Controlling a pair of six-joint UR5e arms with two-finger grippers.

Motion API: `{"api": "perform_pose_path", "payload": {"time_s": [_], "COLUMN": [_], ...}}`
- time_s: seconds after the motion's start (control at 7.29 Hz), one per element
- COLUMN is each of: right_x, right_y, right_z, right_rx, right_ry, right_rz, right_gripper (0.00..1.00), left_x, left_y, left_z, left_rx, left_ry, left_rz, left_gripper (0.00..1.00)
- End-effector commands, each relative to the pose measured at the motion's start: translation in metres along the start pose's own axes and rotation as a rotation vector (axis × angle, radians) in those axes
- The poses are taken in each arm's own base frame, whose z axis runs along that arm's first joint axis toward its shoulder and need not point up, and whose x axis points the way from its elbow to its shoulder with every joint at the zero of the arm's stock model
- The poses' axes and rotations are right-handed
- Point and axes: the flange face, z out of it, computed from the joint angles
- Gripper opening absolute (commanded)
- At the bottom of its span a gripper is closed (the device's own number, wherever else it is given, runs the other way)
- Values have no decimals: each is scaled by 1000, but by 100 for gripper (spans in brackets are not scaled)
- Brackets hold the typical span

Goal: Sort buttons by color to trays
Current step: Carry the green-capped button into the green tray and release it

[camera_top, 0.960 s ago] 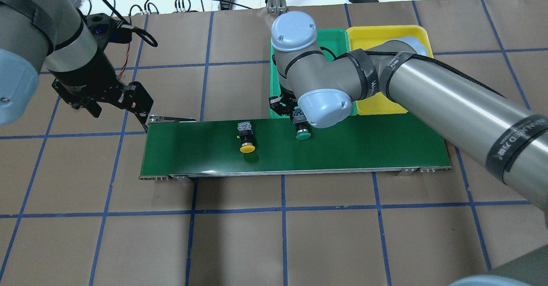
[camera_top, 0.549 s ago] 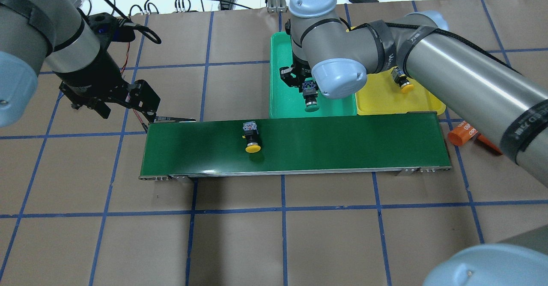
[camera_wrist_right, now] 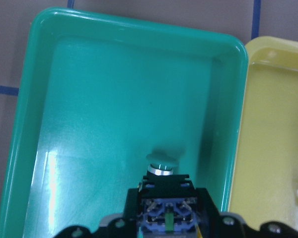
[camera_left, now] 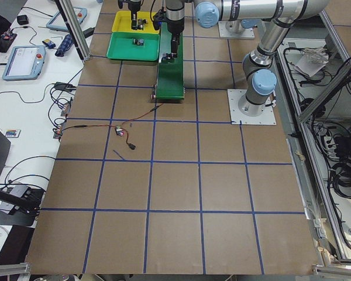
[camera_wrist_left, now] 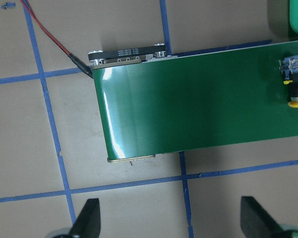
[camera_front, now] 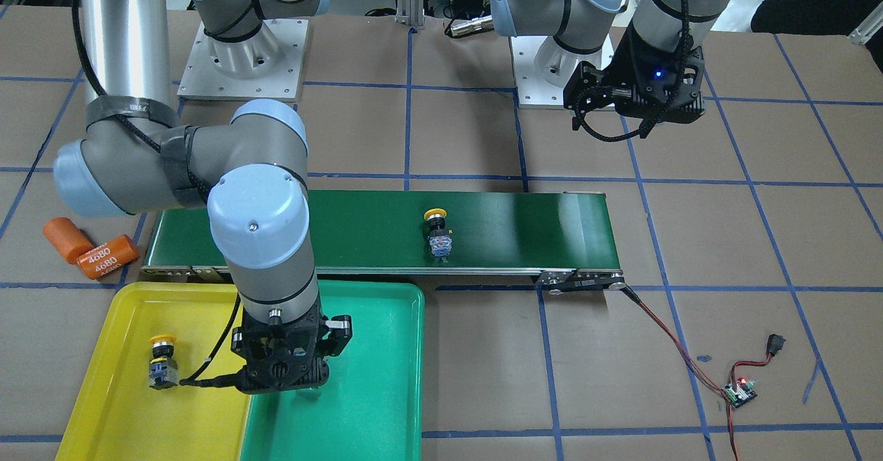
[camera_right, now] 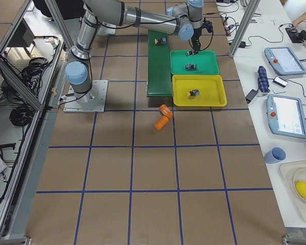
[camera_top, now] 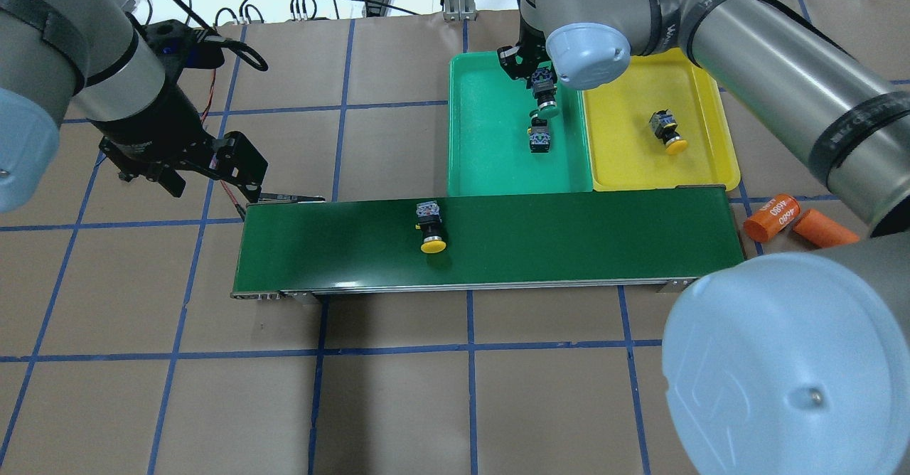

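My right gripper (camera_top: 544,85) is shut on a green-capped button (camera_top: 547,99) and holds it above the far part of the bright green tray (camera_top: 483,141). The right wrist view shows that button (camera_wrist_right: 163,166) between the jaws, over the tray floor (camera_wrist_right: 89,124). A second green button (camera_top: 539,138) lies in the green tray. One yellow button (camera_top: 668,134) lies in the yellow tray (camera_top: 625,155). Another yellow button (camera_top: 431,230) lies on the conveyor belt (camera_top: 569,240). My left gripper (camera_top: 206,176) is open and empty beyond the belt's left end.
Two orange cylinders (camera_top: 771,217) marked 4680 lie off the belt's right end. A red and black wire (camera_front: 662,337) runs from the belt to a small board (camera_front: 739,390). The two trays stand side by side against the belt's far edge.
My right gripper carried the green button off the belt and farther back over the green tray. The yellow button on the belt drifted right. The left arm barely moved.
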Motion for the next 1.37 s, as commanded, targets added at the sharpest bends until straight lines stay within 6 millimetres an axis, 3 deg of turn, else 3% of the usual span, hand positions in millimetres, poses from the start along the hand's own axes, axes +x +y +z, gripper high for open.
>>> {"api": "perform_pose_path", "payload": {"time_s": [0.0,0.14,0.27,0.55,0.69,0.82,1.1,1.23], "right_x": [5,4,3,-6,-15,-34,-85,-99], "right_y": [-24,-24,-22,-17,-14,-1,53,88], "right_z": [25,40,47,49,38,16,-1,5], "right_rx": [3,-15,-29,-42,-40,-47,-102,-146], "right_ry": [-1,-3,-4,-5,-3,-6,-10,-6], "right_rz": [-11,-9,2,29,26,41,62,38], "right_gripper": [0,53,94,100,100,100,100,100], "left_x": [-1,-2,-3,-2,2,-7,-4,5], "left_y": [-1,-6,-9,-10,-9,-13,-13,-14], "left_z": [1,9,17,39,57,54,64,57], "left_rx": [-3,-19,-37,-86,-116,-77,-90,-39], "left_ry": [-1,4,9,15,20,-75,-111,-93], "left_rz": [4,3,8,22,29,35,43,53], "left_gripper": [100,100,100,100,100,100,100,100]}}
